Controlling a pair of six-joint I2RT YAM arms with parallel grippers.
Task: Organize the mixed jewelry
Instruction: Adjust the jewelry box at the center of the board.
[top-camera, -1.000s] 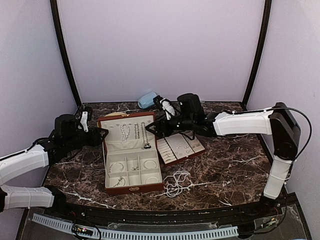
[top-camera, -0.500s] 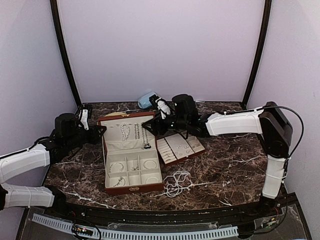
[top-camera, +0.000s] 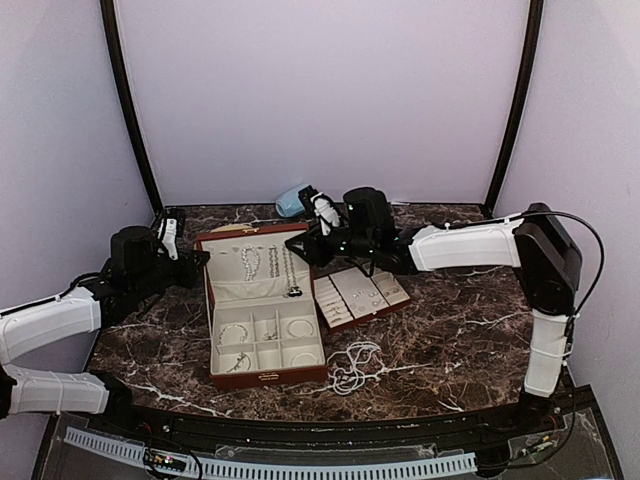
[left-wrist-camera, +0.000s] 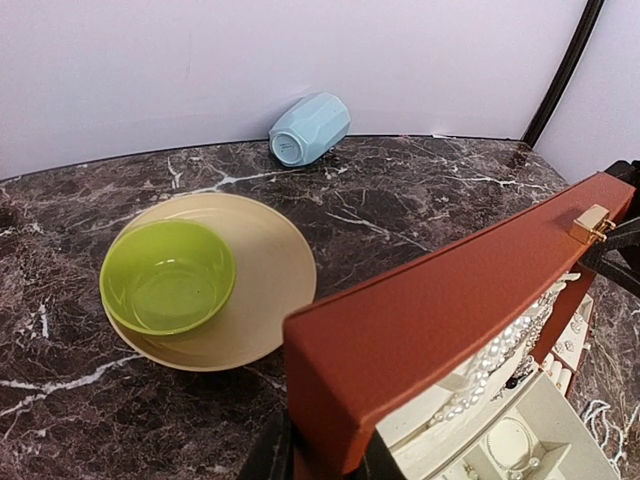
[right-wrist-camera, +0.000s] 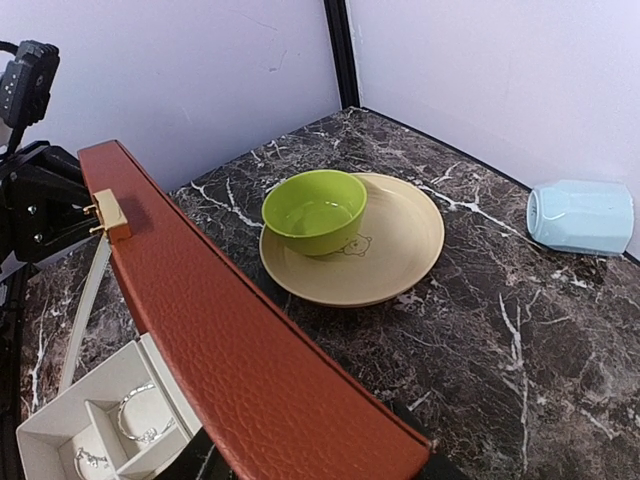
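Dark marble table (top-camera: 460, 330): a reddish-brown case (top-camera: 268, 377) stands open left of centre, lid raised. A matching tray (top-camera: 370, 313) lies just beside its right side. Behind the lid, a tan plate (left-wrist-camera: 265, 270) carries a green bowl (left-wrist-camera: 167, 275). A pale blue cup (left-wrist-camera: 309, 128) lies on its side at the back edge.
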